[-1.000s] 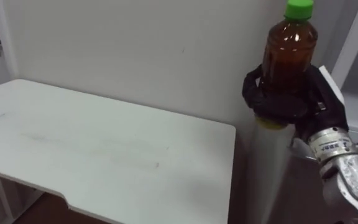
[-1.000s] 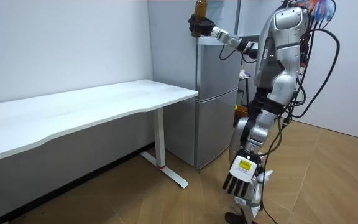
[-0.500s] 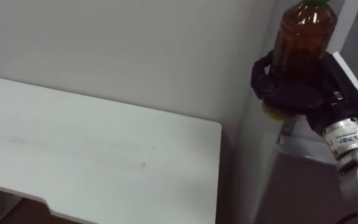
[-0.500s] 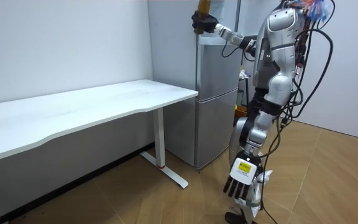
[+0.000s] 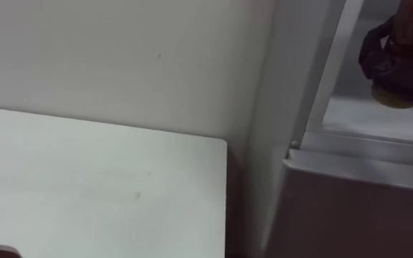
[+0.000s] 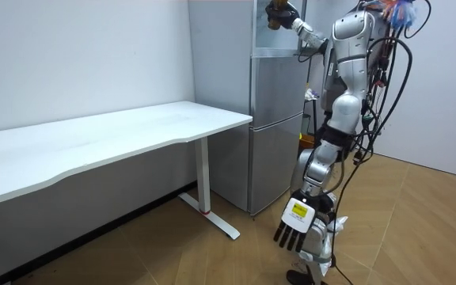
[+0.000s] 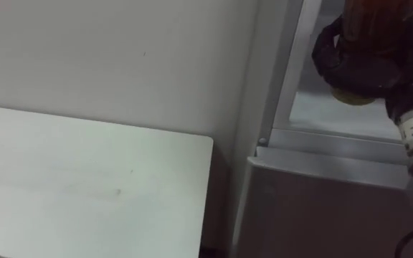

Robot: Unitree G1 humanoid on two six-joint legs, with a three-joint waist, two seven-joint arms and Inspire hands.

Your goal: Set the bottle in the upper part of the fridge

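A: Where is the bottle (image 7: 377,21)?

B: In the robot's right hand (image 7: 368,64), raised to the open upper compartment of the fridge (image 6: 271,134). The dark fingers are wrapped tightly round the lower half of the brown bottle, and its yellowish base shows just under them.

A: Is it set down?

B: No. The base hangs clear above the pale shelf (image 7: 335,107) inside the compartment, a little higher than the top edge of the grey lower door (image 7: 321,208). It looks upright as far as it shows. How deep into the compartment it sits cannot be told.

A: And the left hand (image 6: 295,231)?

B: In the room view it hangs low beside the robot's leg, fingers straight and spread, holding nothing.

A: Where does the robot stand?

B: Close in front of the fridge, facing it, with its right arm stretched up toward the top compartment.

A: What lies beside the fridge?

B: A white table (image 6: 117,131) on the room view's left, against the wall (image 7: 120,57). Its near corner comes up just beside the fridge's side, with a narrow dark gap between them.
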